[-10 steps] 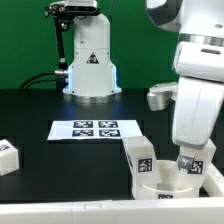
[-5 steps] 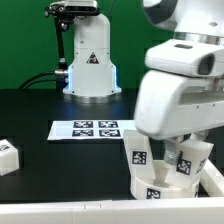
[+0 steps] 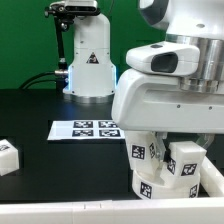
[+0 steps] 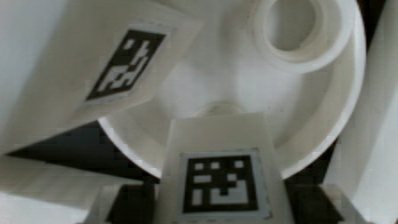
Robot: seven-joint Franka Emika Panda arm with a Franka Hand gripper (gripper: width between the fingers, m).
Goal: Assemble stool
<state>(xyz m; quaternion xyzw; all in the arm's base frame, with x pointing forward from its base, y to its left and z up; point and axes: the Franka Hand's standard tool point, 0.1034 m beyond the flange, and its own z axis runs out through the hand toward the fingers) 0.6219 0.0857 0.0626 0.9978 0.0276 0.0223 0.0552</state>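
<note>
The round white seat [image 3: 148, 186] lies at the front right of the table, rim up. One tagged white leg [image 3: 138, 154] stands in it. My gripper [image 3: 180, 150] is low over the seat, shut on a second tagged leg [image 3: 189, 166] held inside the rim; most of it shows below my hand. In the wrist view the held leg [image 4: 221, 186] sits between my fingers [image 4: 128, 208], with the seat's inner dish [image 4: 267, 115] and the standing leg [image 4: 128, 60] beyond it. Whether the held leg touches the seat floor is not clear.
A third loose leg [image 3: 8, 156] lies at the exterior view's far left. The marker board [image 3: 95, 129] lies flat mid-table. The robot base [image 3: 90, 65] stands at the back. A white wall [image 3: 60, 212] runs along the front edge.
My arm has swung toward the exterior view's left over the seat. The held leg has moved with it and sits inside the rim.
</note>
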